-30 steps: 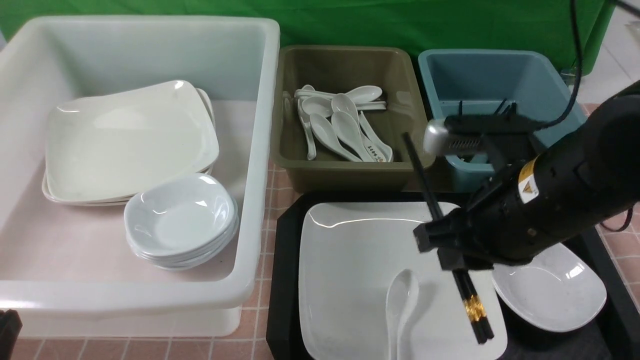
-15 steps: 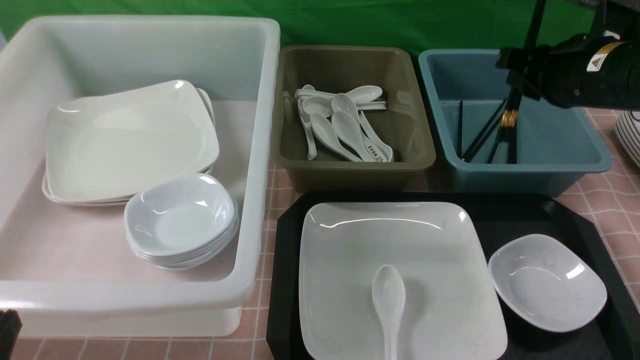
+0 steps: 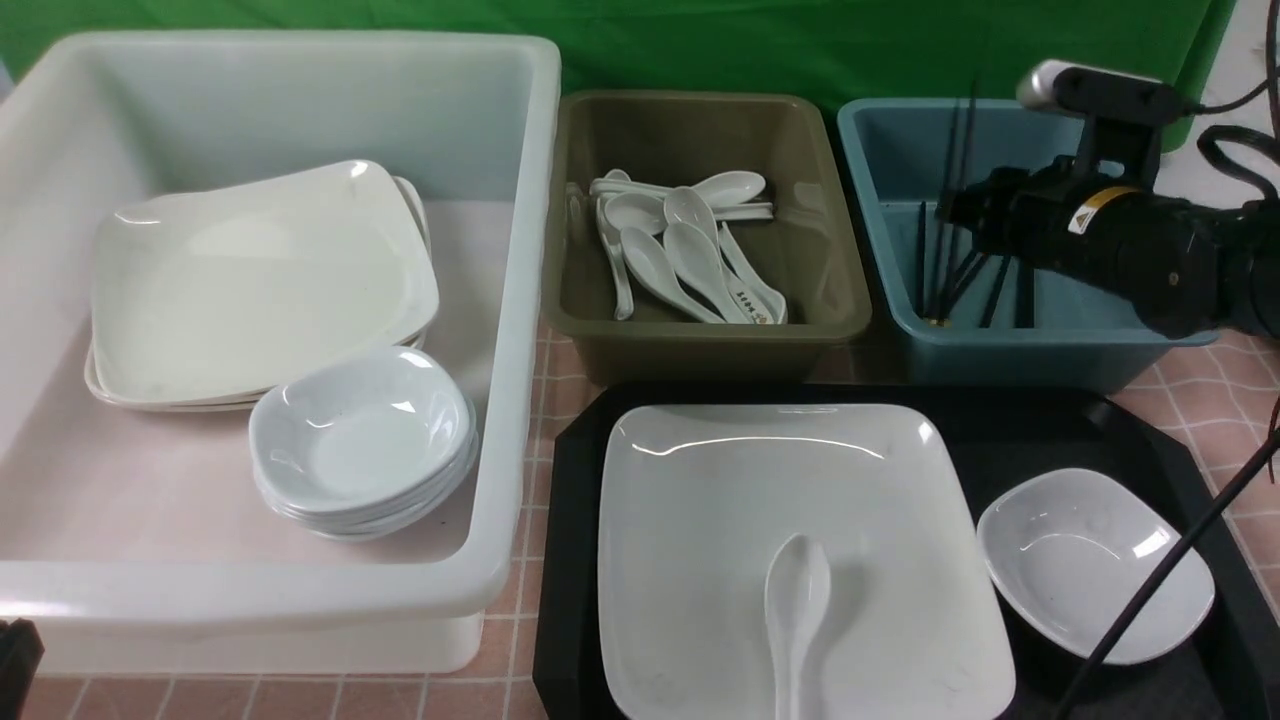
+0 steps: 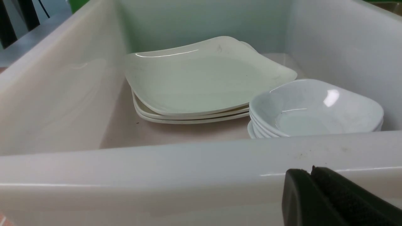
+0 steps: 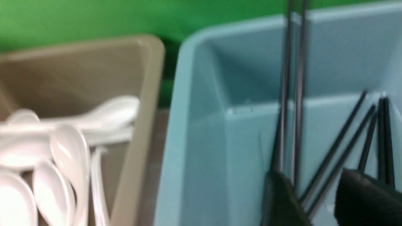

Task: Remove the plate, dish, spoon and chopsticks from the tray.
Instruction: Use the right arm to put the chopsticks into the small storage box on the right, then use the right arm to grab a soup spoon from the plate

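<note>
Two chopsticks (image 5: 300, 72) stand upright in the blue tub (image 3: 1000, 355), upper right — my right jaws apart beside them, left jaws together. Plate (image 3: 700, 500), spoon (image 3: 797, 590), dish (image 3: 1090, 560) sit on the tray (image 3: 570, 560), lower right.

The tray (image 3: 570, 560) lies near right, carrying the plate (image 3: 700, 500) with the spoon (image 3: 795, 600) on it and the dish (image 3: 1090, 560) to its right. Behind it, the middle tub (image 3: 700, 345) holds spoons (image 3: 680, 255) and the right tub (image 3: 1000, 360) holds the chopsticks (image 3: 948, 220). The left tub (image 3: 300, 590) holds stacked plates (image 3: 260, 280), with stacked dishes (image 3: 360, 440) nearer.
</note>
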Controlling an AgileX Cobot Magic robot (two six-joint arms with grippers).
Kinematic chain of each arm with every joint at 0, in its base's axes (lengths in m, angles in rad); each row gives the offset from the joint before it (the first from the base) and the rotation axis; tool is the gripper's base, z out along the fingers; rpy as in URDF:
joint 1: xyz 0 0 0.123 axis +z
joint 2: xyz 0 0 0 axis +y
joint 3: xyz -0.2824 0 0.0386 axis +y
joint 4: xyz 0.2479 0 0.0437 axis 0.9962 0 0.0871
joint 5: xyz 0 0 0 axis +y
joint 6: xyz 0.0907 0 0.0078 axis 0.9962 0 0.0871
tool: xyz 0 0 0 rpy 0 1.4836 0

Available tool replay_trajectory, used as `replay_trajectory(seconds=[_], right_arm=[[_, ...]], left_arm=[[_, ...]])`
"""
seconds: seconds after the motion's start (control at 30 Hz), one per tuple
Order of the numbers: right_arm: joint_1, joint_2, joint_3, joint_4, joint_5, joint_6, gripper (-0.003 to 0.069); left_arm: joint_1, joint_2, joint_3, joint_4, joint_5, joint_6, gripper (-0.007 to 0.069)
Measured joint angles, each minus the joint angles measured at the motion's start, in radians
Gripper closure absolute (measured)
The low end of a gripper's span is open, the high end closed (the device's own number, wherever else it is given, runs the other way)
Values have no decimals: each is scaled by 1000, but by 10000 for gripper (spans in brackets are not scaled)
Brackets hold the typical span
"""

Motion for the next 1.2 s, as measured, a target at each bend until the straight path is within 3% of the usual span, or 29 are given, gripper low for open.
replay_trajectory(seconds=[0.07,0.17,0.23,0.33,0.37,0.4,0.47,0.53,0.67,0.77,0.87,0.9,0.97,1.07,1.2], right_arm=[[0,-27,0,0,88,-1,291],[1,-111,0,0,239,-1,316],[3,-182,0,0,355,-1,359],[33,-376,-3,-4,620,-2,494],[36,-376,-3,-4,637,-2,494],[74,-490,-3,-4,771,-2,562],[124,-567,6,0,905,-2,616],[196,-650,38,28,1018,-2,629],[364,-707,129,79,1065,41,628],[515,-694,221,98,1050,125,580],[626,-635,270,98,1053,178,441],[631,-625,271,98,1055,182,418],[666,-563,269,103,1061,208,274],[669,-485,257,98,1046,238,151],[660,-392,236,98,1003,243,90]], left_arm=[[0,0,0,0,0,0,603],[0,0,0,0,0,0,603],[0,0,0,0,0,0,603],[0,0,0,0,0,0,603],[0,0,0,0,0,0,603],[0,0,0,0,0,0,603],[0,0,0,0,0,0,603],[0,0,0,0,0,0,603],[0,0,0,0,0,0,603],[0,0,0,0,0,0,603],[0,0,0,0,0,0,603],[0,0,0,0,0,0,603],[0,0,0,0,0,0,603],[0,0,0,0,0,0,603],[0,0,0,0,0,0,603]])
